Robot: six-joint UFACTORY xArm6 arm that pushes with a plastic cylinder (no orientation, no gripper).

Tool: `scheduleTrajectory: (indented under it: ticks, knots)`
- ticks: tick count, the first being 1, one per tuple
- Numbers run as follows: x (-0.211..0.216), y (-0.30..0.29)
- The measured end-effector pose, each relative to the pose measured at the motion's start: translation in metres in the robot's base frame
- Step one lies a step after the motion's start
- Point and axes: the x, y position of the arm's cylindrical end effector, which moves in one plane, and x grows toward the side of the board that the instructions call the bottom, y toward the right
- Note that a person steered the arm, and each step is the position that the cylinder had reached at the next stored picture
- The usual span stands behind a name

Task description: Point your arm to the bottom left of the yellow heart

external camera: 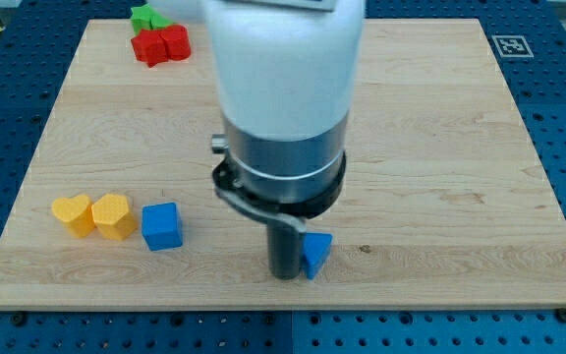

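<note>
- our tip (285, 275) touching the blue block (315, 253), on its left
- yellow heart (114, 216) well left of tip, blue cube (161, 225) between
- no fingers, just a rod

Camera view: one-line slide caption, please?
My tip rests beside a blue block, well right of the yellow heart on the wooden board.

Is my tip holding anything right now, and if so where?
Nothing is held; the rod cannot grip. My tip sits against the left side of a small blue block, far right of the yellow heart.
</note>
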Motion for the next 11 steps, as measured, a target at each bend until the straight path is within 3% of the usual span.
scheduleTrajectory:
  ticks: [2,5,8,10,11]
  knots:
    - [-0.013,0.031]
    - [-0.007,-0.114]
    - [-0.007,-0.181]
    - [-0.012,-0.267]
    - [-0.048,-0.27]
